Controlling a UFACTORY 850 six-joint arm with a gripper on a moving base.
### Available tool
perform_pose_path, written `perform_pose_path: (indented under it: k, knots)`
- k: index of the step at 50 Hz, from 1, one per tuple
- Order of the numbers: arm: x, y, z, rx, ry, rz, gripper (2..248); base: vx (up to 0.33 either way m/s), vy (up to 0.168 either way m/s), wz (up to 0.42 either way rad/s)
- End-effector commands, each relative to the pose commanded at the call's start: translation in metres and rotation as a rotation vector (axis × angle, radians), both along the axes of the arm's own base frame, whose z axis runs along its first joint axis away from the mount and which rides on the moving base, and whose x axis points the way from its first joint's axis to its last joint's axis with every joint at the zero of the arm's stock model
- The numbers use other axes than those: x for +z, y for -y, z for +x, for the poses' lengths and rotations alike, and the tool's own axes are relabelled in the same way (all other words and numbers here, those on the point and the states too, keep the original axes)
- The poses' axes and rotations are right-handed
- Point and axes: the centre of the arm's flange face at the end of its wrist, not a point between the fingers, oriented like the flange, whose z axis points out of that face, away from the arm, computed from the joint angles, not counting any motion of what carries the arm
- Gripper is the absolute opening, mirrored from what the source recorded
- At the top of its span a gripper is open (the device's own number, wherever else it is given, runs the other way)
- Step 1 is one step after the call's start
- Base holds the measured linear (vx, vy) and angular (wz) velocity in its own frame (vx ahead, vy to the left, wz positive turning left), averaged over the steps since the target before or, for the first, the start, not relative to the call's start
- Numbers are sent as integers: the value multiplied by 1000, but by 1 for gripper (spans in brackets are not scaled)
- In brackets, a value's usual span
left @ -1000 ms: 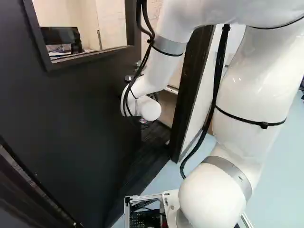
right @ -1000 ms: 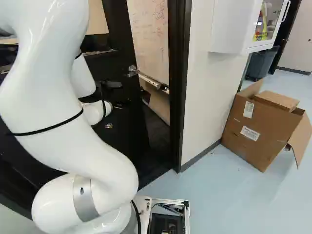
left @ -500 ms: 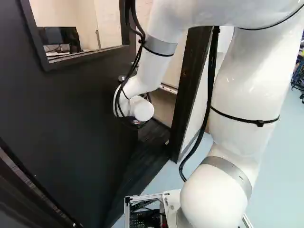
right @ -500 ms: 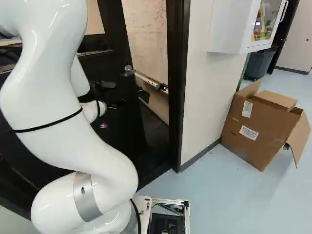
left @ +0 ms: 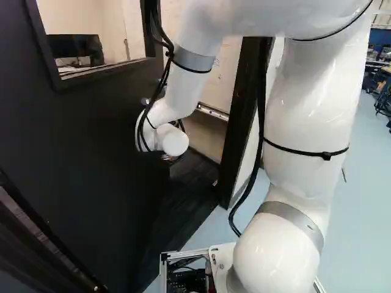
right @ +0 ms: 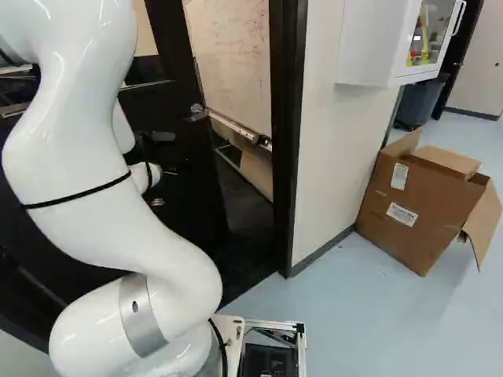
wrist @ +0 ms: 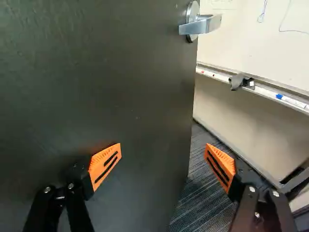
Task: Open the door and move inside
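My gripper [right: 179, 166], small and dark beyond the wrist in the right base view, is beside the black door [left: 85, 146]. The door stands partly open, swung inward. In the wrist view the gripper [wrist: 162, 153] is open with fingers wide apart; one orange pad [wrist: 105, 164] is close over the door face, and whether it touches cannot be told. The other pad [wrist: 220, 166] stands out past the door's free edge, over the opening. The silver lever handle [wrist: 203, 25] is ahead of the fingers, near that edge, not held.
A dark door frame [right: 288, 157] borders the opening on its right. Beyond are a whiteboard [right: 236, 63] with a marker tray [wrist: 270, 92] and dark carpet [wrist: 200, 193]. A cardboard box [right: 405, 208] stands on the floor at the right, below a white wall cabinet [right: 369, 47].
The door has swung farther inward, widening the gap at the frame. My arm's wrist has moved left along with it. The base has not moved.
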Motion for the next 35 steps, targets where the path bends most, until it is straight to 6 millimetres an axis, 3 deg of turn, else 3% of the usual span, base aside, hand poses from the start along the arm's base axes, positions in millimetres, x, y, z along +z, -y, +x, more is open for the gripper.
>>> perform_pose_path:
  k: [13, 35]
  knots:
    - [-1, -17, 1, 57, 32, -88, 247, 0, 0, 0]
    - [-2, -51, 4, 110, 46, -92, 247, 0, 0, 0]
